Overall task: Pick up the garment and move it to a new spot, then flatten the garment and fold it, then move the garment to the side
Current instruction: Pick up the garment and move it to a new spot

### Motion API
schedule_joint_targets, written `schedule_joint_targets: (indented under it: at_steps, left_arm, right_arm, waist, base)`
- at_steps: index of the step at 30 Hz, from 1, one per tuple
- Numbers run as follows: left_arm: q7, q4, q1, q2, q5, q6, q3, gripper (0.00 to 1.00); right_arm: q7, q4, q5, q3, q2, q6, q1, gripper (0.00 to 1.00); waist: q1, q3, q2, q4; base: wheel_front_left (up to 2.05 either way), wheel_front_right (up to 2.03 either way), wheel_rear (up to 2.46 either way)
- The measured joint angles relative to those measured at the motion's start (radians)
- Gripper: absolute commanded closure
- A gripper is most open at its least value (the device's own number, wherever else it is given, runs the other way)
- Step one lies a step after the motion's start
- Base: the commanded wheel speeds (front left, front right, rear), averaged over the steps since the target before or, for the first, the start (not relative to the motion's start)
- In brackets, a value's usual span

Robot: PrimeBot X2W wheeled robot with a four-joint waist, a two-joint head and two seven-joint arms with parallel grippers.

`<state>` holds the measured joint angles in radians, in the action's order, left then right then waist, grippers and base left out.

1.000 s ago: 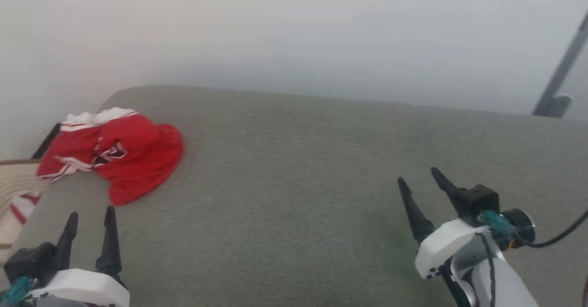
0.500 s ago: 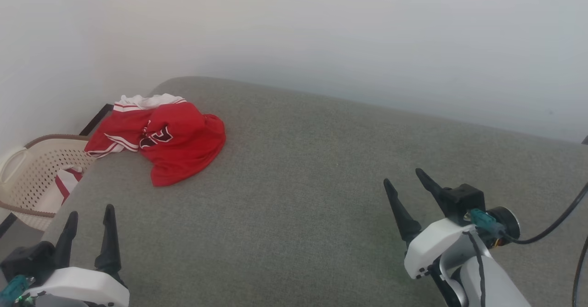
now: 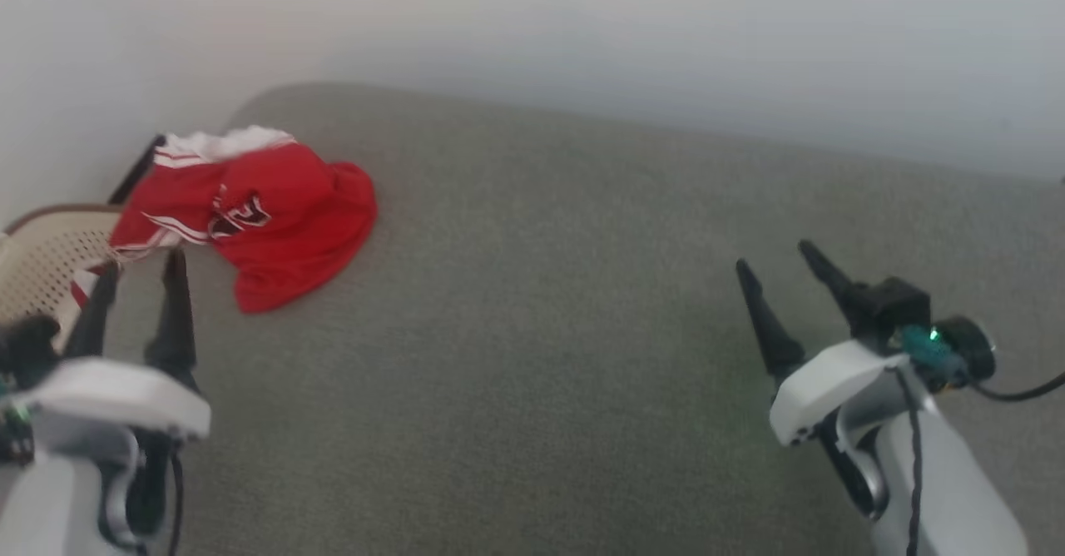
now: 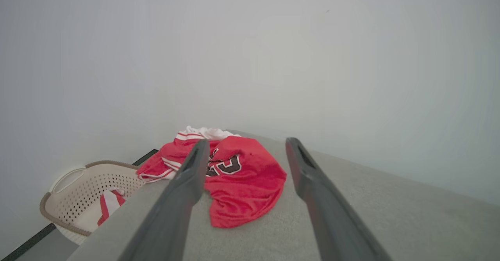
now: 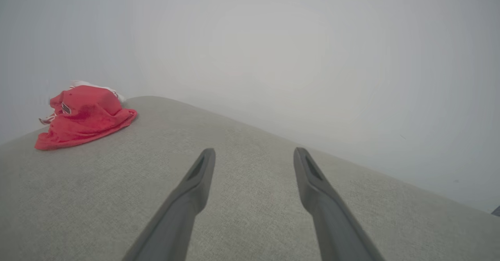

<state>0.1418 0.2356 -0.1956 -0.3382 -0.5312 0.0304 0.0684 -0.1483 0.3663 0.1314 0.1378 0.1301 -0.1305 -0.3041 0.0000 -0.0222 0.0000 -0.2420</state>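
The garment (image 3: 266,215), a red jersey with white striped trim and dark numerals, lies crumpled at the far left corner of the grey padded surface (image 3: 549,306). It also appears in the left wrist view (image 4: 242,179) and small at the left of the right wrist view (image 5: 82,116). My left gripper (image 3: 141,269) stands open just short of the garment's near edge, holding nothing. My right gripper (image 3: 778,256) is open and empty over the bare right part of the surface, far from the garment.
A cream perforated laundry basket (image 4: 78,198) sits below the surface's left edge, with a red-and-white striped cloth scrap (image 4: 109,204) inside. A pale wall (image 3: 582,32) runs behind the surface. The surface drops off at its left edge beside the basket.
The head camera has shifted, so the scene moved in view. My left gripper has risen toward the garment's near edge. The garment lies as before; both grippers remain open.
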Motion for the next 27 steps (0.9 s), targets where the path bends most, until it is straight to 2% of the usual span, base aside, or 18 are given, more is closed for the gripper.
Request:
schedule_joint_targets:
  at_steps: [6,13,27]
  left_arm:
    - [-0.047,0.093,-0.176,-0.042,-0.012,0.012,-0.008,0.00]
    - [-0.119,0.290,-0.387,-0.079,-0.021,0.023,-0.025,0.00]
    - [-0.422,0.803,-0.741,-0.093,-0.087,-0.018,-0.038,0.00]
  right_arm:
    - [0.026,-0.065,-0.015,-0.016,0.025,0.000,-0.051,0.00]
    - [0.060,-0.148,-0.034,-0.028,0.055,0.000,-0.096,0.00]
    - [0.143,-0.287,-0.053,-0.046,0.098,0.000,-0.123,0.00]
  waist:
    - [0.0000,-0.107,0.0000,0.031]
    - [0.0000,-0.248,0.0000,0.071]
    - [0.0000,-0.459,0.0000,0.119]
  base:
    - [0.00,0.00,0.00]
    - [0.00,0.00,0.00]
    - [0.00,0.00,0.00]
